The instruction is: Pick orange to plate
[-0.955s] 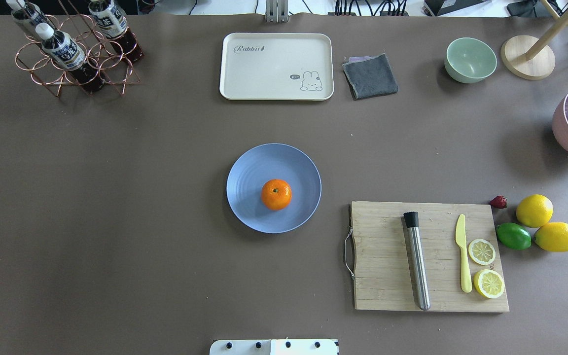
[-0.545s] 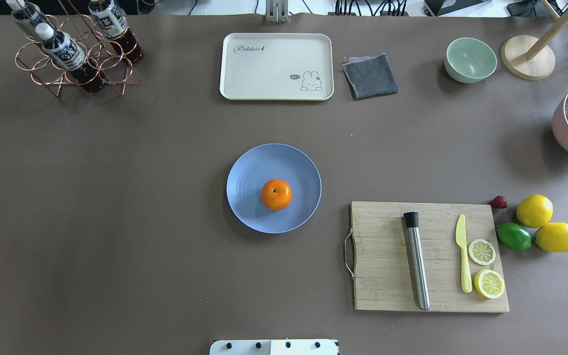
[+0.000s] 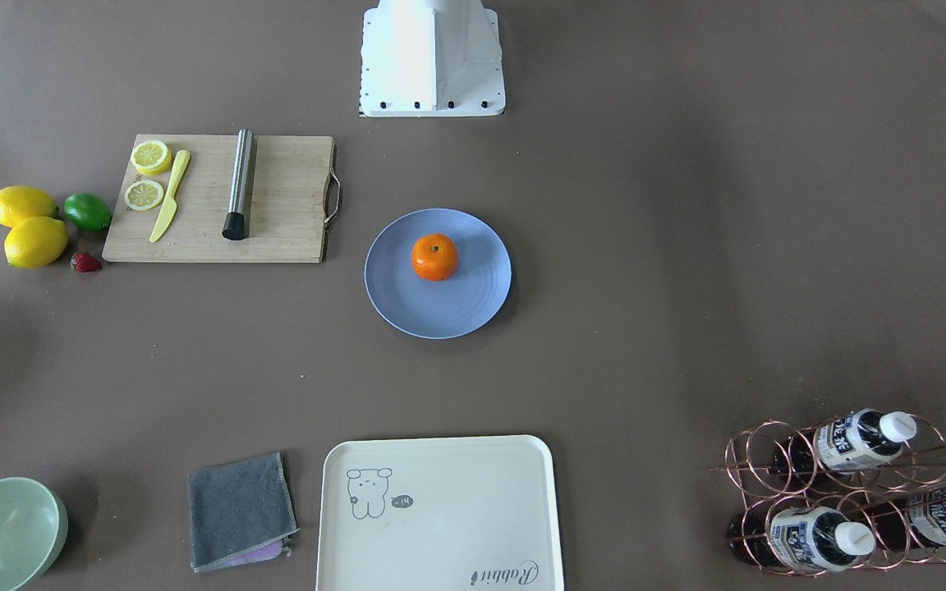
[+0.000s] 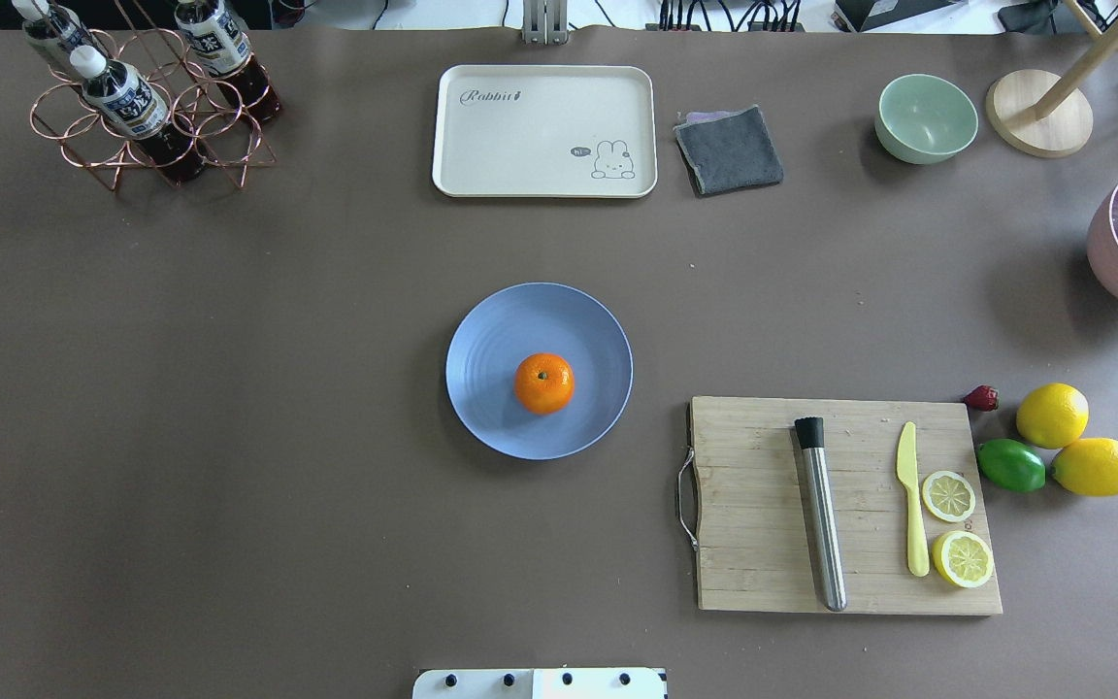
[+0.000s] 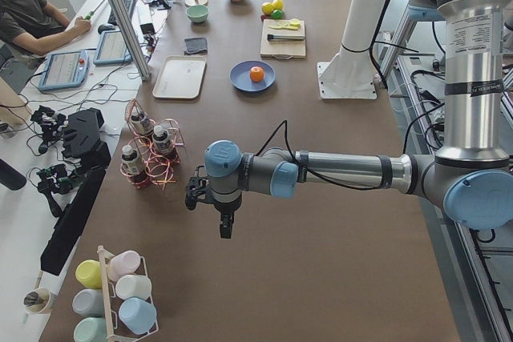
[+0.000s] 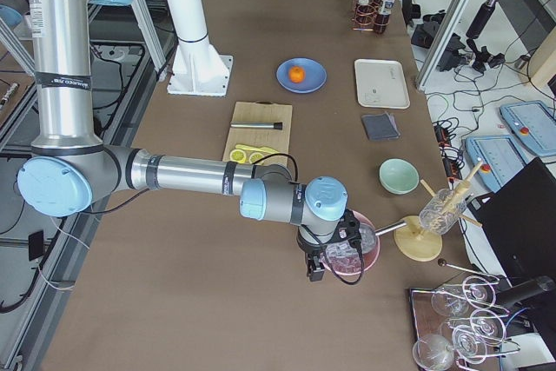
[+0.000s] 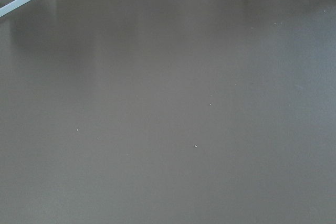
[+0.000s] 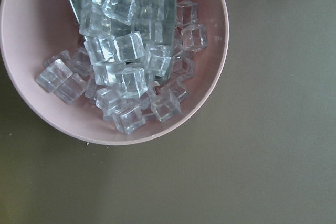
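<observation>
Evidently done: orange (image 4: 543, 382) sits near the middle of plate (image 4: 491, 330), unlikely to roll off; left claw (image 5: 227, 228) and right claw (image 6: 314, 270) hang well apart, both open and empty.

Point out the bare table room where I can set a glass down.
Widest free patch: the brown table on the robot's left, between the round periwinkle-blue plate and the copper wire bottle rack. Another bare strip runs between that plate and the cream rectangular tray. Crowded: the robot's right, around the wooden cutting board, yellow lemons and pink bowl of ice.
</observation>
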You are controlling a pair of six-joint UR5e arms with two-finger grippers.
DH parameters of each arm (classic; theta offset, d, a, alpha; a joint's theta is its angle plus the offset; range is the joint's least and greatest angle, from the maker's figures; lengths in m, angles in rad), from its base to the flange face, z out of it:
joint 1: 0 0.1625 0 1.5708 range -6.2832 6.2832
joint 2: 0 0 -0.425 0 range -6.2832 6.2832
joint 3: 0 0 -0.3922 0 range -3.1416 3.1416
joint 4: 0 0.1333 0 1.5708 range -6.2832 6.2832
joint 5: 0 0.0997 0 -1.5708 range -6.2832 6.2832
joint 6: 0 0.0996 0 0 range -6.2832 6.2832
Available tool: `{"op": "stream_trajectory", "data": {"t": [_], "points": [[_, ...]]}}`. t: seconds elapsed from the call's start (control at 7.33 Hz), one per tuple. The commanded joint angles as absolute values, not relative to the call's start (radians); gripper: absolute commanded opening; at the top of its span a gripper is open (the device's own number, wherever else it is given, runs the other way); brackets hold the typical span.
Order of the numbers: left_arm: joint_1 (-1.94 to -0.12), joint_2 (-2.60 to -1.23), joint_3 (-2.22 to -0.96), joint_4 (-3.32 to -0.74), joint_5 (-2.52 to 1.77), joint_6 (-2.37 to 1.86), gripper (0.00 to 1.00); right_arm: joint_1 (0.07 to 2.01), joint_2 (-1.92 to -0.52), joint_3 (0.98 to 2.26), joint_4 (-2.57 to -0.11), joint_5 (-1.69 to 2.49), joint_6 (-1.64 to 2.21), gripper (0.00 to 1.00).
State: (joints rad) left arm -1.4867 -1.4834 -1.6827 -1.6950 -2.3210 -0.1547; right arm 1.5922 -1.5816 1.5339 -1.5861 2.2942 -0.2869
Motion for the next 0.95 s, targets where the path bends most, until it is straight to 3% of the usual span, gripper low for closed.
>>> {"op": "stream_trajectory", "data": {"t": [0.0, 0.82], "points": [[-1.491, -1.483, -1.683, -1.695, -2.321, -0.150, 0.97, 1.586, -1.582, 1.529, -1.586, 2.293, -0.285, 1.00], [-1.512, -1.454, -1.681, -1.745, -2.322, -0.144, 0.98, 1.569, -1.569, 1.534, -1.588, 2.301, -0.268, 1.00]]}}
